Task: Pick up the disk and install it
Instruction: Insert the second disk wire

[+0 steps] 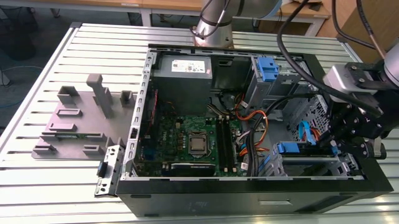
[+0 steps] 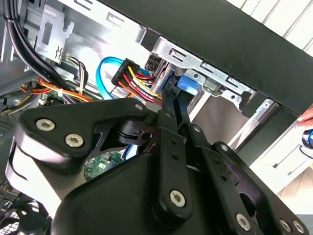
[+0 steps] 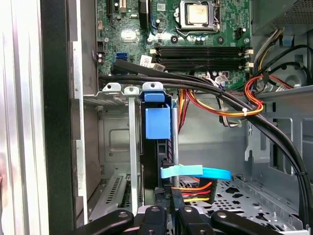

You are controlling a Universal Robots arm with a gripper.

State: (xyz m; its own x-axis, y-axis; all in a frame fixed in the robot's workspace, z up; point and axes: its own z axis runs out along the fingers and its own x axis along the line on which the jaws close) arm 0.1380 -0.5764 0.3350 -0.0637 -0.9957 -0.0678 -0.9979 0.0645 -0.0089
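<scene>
The disk stands on edge in the drive cage at the case's front corner, showing its blue plastic end tab and dark narrow side. In the exterior view its blue tab shows in the cage at the lower right of the case. My gripper is inside the case right behind the disk, its two black fingers pressed together, with the tips at the disk's other end, away from its blue tab. The gripper body hangs over the case's right side. Whether the tips pinch any part of the disk is hidden.
A light-blue data cable and a red-yellow power plug lie next to the disk. Thick black cables cross above the cage. Motherboard, grey power supply and an upper blue latch sit in the case. A grey fixture stands to the exterior view's left.
</scene>
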